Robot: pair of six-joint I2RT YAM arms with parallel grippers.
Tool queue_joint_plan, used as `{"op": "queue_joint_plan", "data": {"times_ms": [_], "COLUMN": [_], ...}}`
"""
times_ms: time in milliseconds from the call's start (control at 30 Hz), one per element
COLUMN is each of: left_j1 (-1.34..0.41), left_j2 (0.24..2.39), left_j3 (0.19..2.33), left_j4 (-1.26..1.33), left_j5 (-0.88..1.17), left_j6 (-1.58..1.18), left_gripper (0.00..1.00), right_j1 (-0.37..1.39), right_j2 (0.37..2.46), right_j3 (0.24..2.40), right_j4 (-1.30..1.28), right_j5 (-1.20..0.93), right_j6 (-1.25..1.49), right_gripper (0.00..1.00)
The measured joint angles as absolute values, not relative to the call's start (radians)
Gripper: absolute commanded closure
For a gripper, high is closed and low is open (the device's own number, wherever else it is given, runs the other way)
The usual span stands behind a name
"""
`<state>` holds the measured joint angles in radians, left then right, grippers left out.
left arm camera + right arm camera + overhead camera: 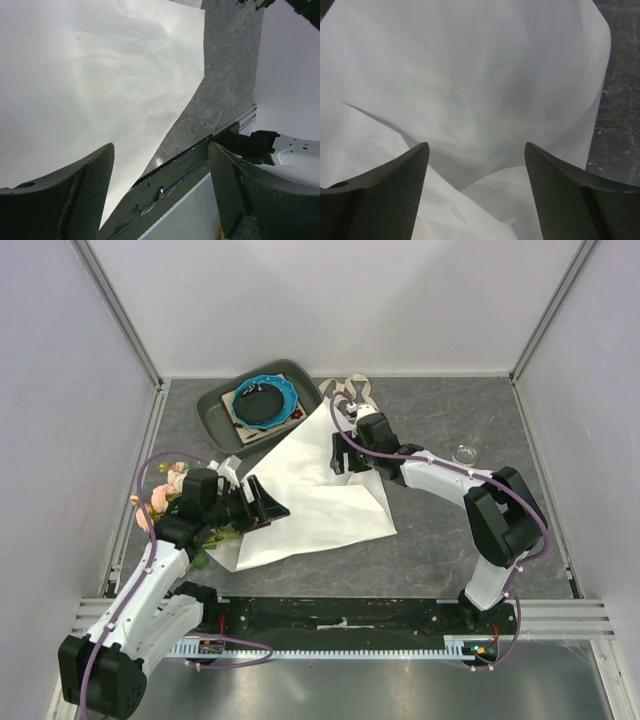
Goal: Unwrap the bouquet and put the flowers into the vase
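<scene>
The paper [320, 500] lies spread in the middle of the table [430, 530], the flowers [165, 490] at its left edge and the vase [464, 453] well apart on its right. Behind it is a tray [212, 408] with a dish [262, 400] in it, and the ribbon [352, 388] lies right of the tray.

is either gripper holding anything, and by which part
Nothing is held: the left gripper and right gripper both stand open over the unfolded cream-white wrapping paper.

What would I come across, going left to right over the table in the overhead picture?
Pink roses → unfolded white paper → small clear vase. The grey tray sits at the back but overlaps the paper sideways, so I've left it out of the order.
</scene>
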<state>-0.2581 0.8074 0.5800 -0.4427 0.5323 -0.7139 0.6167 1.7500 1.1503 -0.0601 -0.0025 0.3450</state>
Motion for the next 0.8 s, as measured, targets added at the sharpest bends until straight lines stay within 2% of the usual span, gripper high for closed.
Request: {"op": "queue_joint_plan", "data": {"times_ms": [133,500,800], "left_j1": [-0.257,-0.257,-0.257], "left_j2": [0.831,0.895,0.892], "left_j3": [0.579,0.578,0.578], "left_j4": [-0.448,-0.36,-0.312], "left_j5": [0.529,0.562,0.587], "left_j6": [-0.716,-0.75,-0.772], "left_gripper": [0.18,0.18,0.19], "right_j1": [0.543,0.502,0.528], "right_j2": [1.766,1.715,1.718], "right_j3": [1.143,0.962,0.954], "right_j4": [-0.074,-0.03,0.009], "right_j5": [-0.073,-0.392,-0.572], "right_j6": [0.328,0.256,0.255], "right_gripper": [0.02,0.02,0.1]}}
